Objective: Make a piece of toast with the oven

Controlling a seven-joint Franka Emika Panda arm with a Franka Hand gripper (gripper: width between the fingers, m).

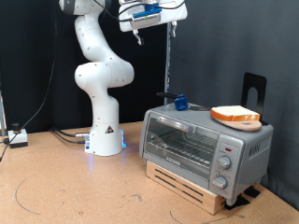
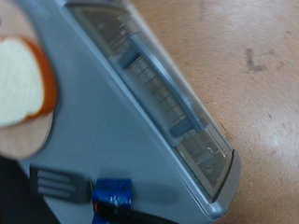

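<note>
The silver-grey oven (image 1: pixel 204 145) stands on a wooden slatted base at the exterior view's right, with its glass door closed. The piece of toast (image 1: pixel 235 115) lies on a round tan board on the oven's top, at its right end. My gripper (image 1: pixel 138 37) hangs high above the oven's left end, near the exterior view's top, and holds nothing. The wrist view looks down on the oven (image 2: pixel 140 103) and the piece of toast (image 2: pixel 19 79). The gripper's fingers do not show there.
A black spatula (image 2: pixel 58 182) with a blue block on its black handle (image 2: pixel 114 194) lies on the oven's top near its back left; the handle also shows in the exterior view (image 1: pixel 180 102). A black stand (image 1: pixel 254 93) rises behind the oven. The robot base (image 1: pixel 105 140) stands on the brown table.
</note>
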